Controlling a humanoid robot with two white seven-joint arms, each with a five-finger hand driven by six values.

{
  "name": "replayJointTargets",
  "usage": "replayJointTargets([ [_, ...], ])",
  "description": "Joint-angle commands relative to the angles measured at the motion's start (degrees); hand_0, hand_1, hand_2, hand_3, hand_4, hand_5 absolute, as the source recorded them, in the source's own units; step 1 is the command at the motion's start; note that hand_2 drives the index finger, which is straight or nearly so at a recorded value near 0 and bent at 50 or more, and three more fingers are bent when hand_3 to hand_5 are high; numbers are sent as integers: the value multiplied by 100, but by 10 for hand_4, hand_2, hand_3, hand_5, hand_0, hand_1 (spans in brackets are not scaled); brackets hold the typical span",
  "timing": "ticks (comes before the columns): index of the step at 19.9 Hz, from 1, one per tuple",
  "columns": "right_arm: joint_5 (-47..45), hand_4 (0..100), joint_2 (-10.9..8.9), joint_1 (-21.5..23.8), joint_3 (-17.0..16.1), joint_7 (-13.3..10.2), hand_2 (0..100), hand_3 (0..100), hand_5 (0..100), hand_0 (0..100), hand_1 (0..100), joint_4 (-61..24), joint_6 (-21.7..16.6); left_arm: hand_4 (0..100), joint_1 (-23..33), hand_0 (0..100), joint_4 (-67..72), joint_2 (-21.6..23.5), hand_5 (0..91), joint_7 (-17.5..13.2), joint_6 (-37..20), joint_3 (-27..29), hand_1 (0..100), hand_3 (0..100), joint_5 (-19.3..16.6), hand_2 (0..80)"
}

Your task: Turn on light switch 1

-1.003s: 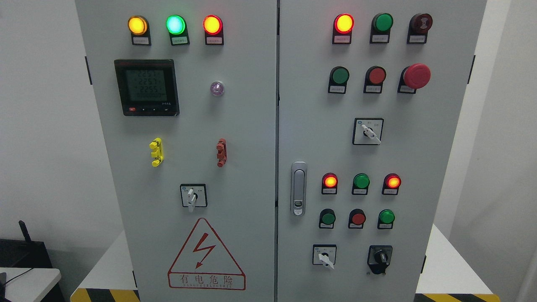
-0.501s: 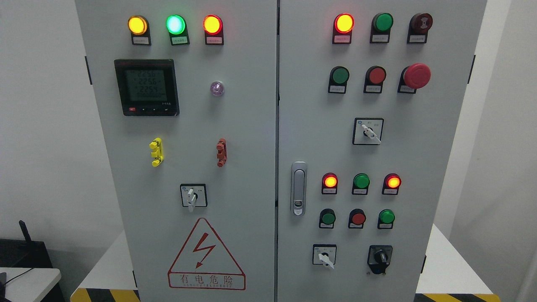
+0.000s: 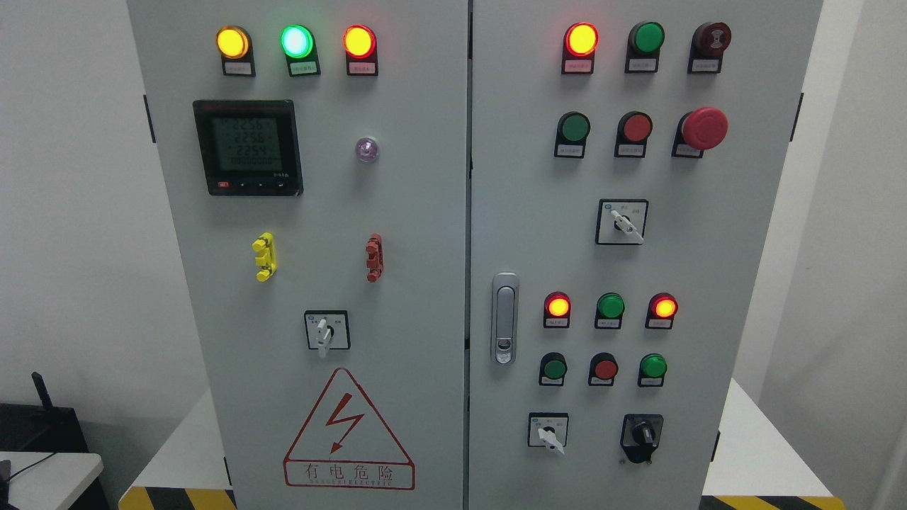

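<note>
front of cabinet [image 3: 425, 212]: clear | protruding: mushroom button [image 3: 703, 128], door handle [image 3: 504, 319]

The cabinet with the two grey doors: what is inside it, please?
Nothing inside shows. Both doors of the cabinet are shut, with only a thin dark seam between them, and the silver latch handle lies flat. Wiring or parts behind are covered.

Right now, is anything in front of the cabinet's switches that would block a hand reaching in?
Nothing visible does. Neither hand is in view, and the cabinet door faces are unobstructed. Which control is light switch 1 cannot be told; the labels are too small.
</note>
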Motion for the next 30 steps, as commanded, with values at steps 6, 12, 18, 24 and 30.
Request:
replayJointTargets([
  [6, 26, 0, -2, 5, 132, -1, 0, 0, 0, 120, 389, 0, 4, 756, -145, 234, -3331, 129, 617, -210, -417, 271, 245, 680, 6, 409],
  [12, 26, 0, -2, -4, 132, -1, 0, 0, 0, 120, 389, 0, 4, 821, -549, 199, -3595, 262, 745, -509, -531, -159, 302, 764, 6, 461],
  [18, 26, 0, -2, 5, 132, -1, 0, 0, 0, 120, 389, 0, 4, 834, -892, 186, -3727, 420, 765, -527, -531, -897, 316, 781, -3, 465],
  [24, 26, 0, -2, -4, 132, -1, 0, 0, 0, 120, 389, 0, 4, 839, -1638, 179, -4052, 350, 774, -492, -304, -1504, 322, 784, -108, 464],
  [30, 26, 0, -2, 5, 132, -1, 0, 0, 0, 120, 389, 0, 4, 847, -1973, 179, -4061, 350, 793, -230, 22, -2303, 342, 788, -618, 462],
])
